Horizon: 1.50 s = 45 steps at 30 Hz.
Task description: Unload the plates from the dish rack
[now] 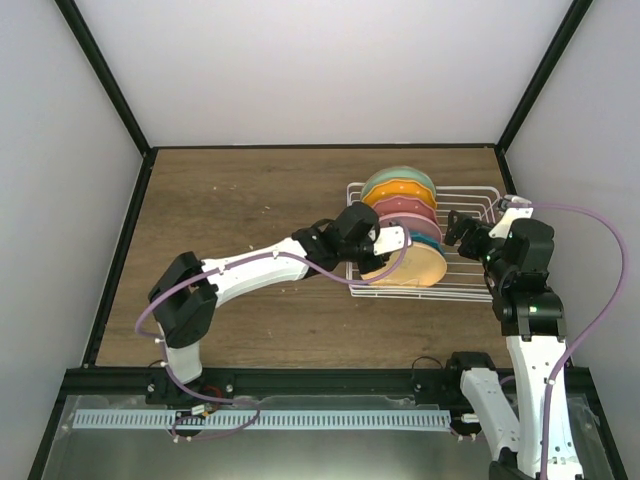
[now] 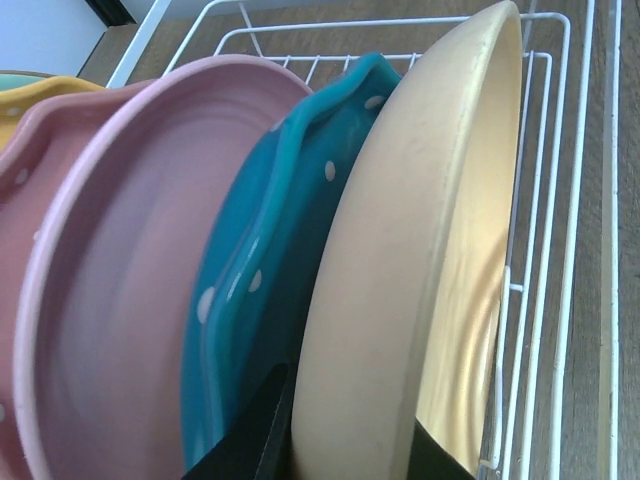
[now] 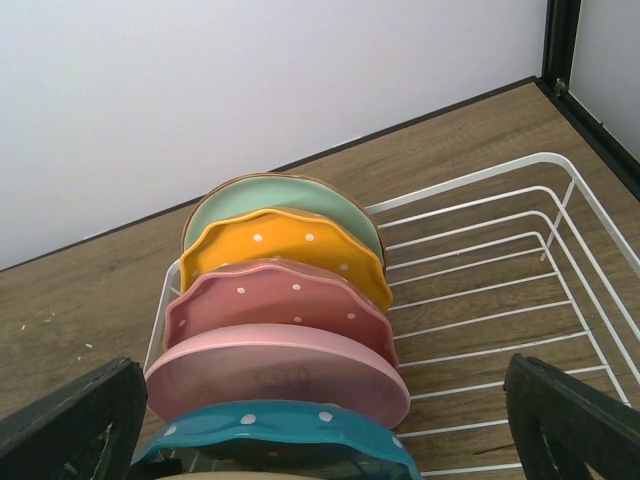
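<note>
Peach fills our left wrist view: the peach round plate (image 2: 400,250) stands on edge at the near end of the row in the white wire dish rack (image 3: 455,180). Our left gripper (image 2: 345,445) grips its rim, with one dark finger (image 2: 250,435) pressed on each face. Just past the left-hand finger stands the teal dotted scalloped plate (image 2: 270,290), close against the peach one, and past that the plain pink round plate (image 2: 130,300). Our right gripper (image 3: 330,400) hovers over the same row, its fingers spread wide and holding nothing. Ahead of it, beyond the pink plate, we see the maroon dotted plate (image 3: 280,300), the orange dotted plate (image 3: 290,245) and the mint green plate (image 3: 280,200). All are upright in the rack on the brown wooden table (image 1: 240,210)
</note>
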Available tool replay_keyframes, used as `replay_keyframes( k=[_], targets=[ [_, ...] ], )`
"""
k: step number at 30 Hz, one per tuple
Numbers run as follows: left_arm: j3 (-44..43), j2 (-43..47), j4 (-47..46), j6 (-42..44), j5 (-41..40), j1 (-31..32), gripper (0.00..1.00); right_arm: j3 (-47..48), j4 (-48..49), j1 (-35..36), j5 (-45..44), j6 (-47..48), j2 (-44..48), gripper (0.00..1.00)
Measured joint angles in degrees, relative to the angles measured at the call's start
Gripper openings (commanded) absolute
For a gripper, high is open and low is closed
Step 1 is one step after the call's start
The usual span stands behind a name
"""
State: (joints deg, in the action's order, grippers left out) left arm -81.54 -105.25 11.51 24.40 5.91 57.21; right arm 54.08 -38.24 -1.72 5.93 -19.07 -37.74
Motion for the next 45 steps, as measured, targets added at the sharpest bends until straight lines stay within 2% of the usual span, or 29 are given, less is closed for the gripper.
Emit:
replay_keyframes(
  k=[7, 15, 22, 25, 29, 36, 40, 45],
  targets=[
    [-3.82, 1.11, 3.96, -1.97, -0.5, 0.0, 0.04, 0.0, 0.04, 0.0, 0.0, -0.02, 0.26, 1.0],
    [-8.74, 7.72, 8.31, -3.93, 0.5, 0.17, 0.04, -0.28, 0.59, 0.0, 0.02, -0.33, 0.44, 1.0],
    [-8.9, 11.8, 11.5, -6.97, -1.86, -1.36, 0.04, -0.5, 2.19, 0.0, 0.02, -0.5, 0.79, 1.0],
    [-8.9, 14.45, 10.8, -9.38, -2.62, -5.29, 0.04, -0.81, 2.21, 0.0, 0.37, -0.48, 0.52, 1.0],
    [-9.79, 17.86, 10.49, -12.07, -1.03, -13.94, 0.04, -1.05, 2.29, 0.0, 0.72, -0.48, -0.28, 1.0],
    [-10.19, 20.17, 14.53, -13.25, 11.32, -30.42, 0.04, -1.44, 3.23, 0.02, 1.62, -0.5, -2.56, 1.0],
    [-6.01, 20.17, 16.68, -13.7, 18.1, -36.5, 0.04, -1.7, 4.37, 0.04, 2.45, -0.76, -4.33, 1.0],
    [2.69, 20.06, 16.48, -16.31, 22.01, -41.53, 0.04, -1.7, 5.29, 0.04, 3.21, -1.22, -5.64, 1.0]
  ],
)
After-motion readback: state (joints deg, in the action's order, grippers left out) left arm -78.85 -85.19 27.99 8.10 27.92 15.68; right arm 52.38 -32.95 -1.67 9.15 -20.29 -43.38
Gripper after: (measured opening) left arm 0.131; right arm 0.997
